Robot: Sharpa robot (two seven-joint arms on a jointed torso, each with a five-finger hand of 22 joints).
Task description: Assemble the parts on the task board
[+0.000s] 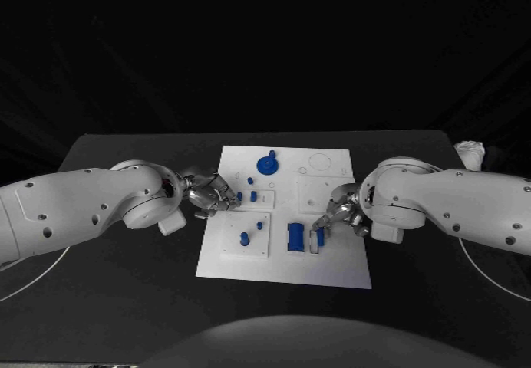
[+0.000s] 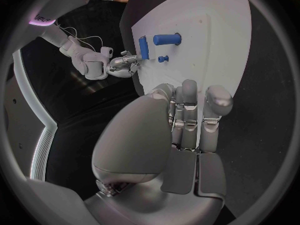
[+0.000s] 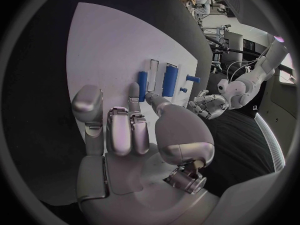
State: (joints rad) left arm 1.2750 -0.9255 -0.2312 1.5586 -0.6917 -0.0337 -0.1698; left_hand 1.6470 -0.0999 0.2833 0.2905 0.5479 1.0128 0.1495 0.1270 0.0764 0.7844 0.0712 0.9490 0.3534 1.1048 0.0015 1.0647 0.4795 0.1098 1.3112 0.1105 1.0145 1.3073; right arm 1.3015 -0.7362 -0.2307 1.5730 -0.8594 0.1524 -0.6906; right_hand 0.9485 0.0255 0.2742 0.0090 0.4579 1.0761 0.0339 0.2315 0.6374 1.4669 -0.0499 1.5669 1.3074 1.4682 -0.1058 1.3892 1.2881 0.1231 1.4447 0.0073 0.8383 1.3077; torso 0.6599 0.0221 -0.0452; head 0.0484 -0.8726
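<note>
The white task board (image 1: 285, 253) lies in the middle of the black table (image 1: 122, 291), with both hands at its edges. The left hand (image 1: 210, 193) hovers at the board's left edge, its fingers curled toward two small blue pegs (image 1: 252, 197) that stand just beside its fingertips; whether it touches them or holds anything cannot be told. In the left wrist view its fingers (image 2: 189, 116) lie side by side over the board, apart from the blue pieces further off. The right hand (image 1: 341, 215) sits at the board's right side, fingertips reaching down to a slim blue bar (image 1: 321, 238) — in the right wrist view one finger (image 3: 134, 96) appears to touch the end of that bar (image 3: 142, 79), though a firm grip cannot be made out. Just beside the bar lies a wider blue block (image 1: 295, 237). Further from both hands, a round blue gear (image 1: 267, 164) stands near the board's far edge, and two more blue pegs (image 1: 245, 238) stand on a raised plate at the near left.
</note>
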